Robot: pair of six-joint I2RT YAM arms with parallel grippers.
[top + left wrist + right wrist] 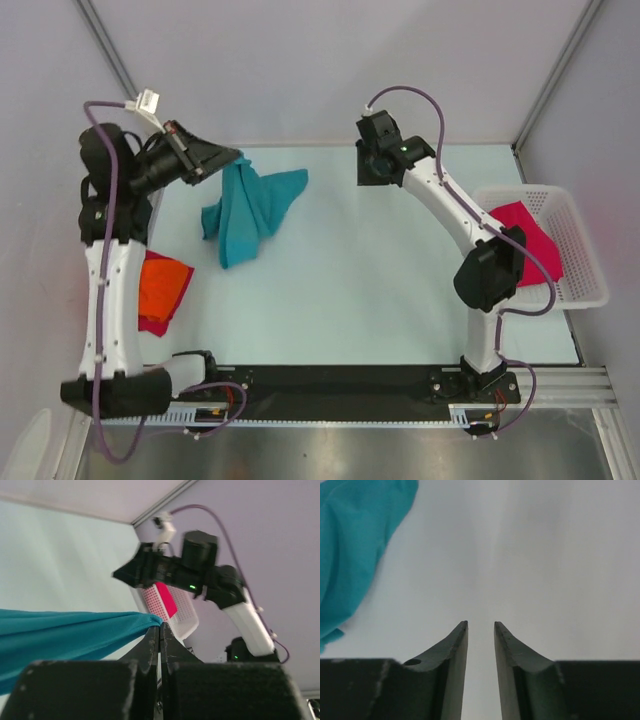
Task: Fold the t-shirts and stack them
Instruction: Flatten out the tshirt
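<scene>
Pale blue table top (pixel 380 300), closed in by grey walls, is seen from above w/ both arms reaching toward its far edge. One teal t-shirt (pixel 250 215) is found near the far-left corner, bunched and draped. Its upper edge is lifted off the surface and the rest appears to trail on it, prob. so that the cloth can be shaken out and spread flat before any fold is made. It is held there by the left gripper (pixel 160 630), whose jaws are pressed fully together on a thin pinch of the teal edge, as is shown in the left wrist view. The right gripper (pixel 480 625) is positioned by the far edge, to the right of the shirt and apart from it. Its jaws are parted only narrowly, nothing is held btwn them and no cloth is touched, so a second grasp is judged not yet made. At the left edge an orange t-shirt (pixel 165 285) is laid on a darker red one (pixel 152 325), partly hidden by the left arm, i.e. what looks like the stack. A magenta t-shirt (pixel 520 225) is seen lying in the white basket (pixel 585 290) at the right edge.
</scene>
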